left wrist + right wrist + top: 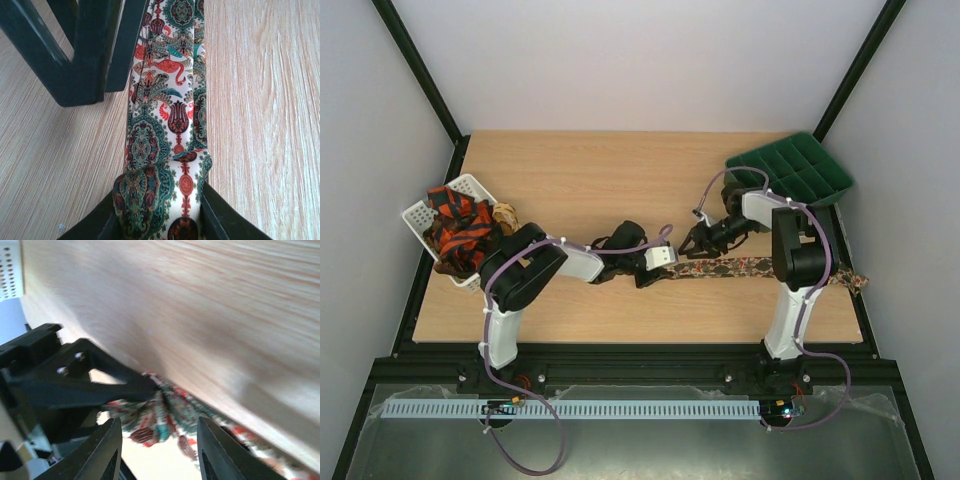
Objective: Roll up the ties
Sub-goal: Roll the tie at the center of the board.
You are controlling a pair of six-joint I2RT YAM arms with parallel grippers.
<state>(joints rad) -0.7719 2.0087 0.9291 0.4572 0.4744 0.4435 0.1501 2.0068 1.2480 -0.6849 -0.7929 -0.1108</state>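
wooden surface (580,180) is crossed, from the middle of the frame to the right edge, by a flat paisley tie (760,267). its folded end is pinched between the left fingers (220,220), with fabric touching both. the right fingers (107,450) are held spread over the tie, gripping nothing. red-orange and black ties (460,230) are heaped in a white basket (417,213) at the left. a green tray (790,170) is seen at the upper right.
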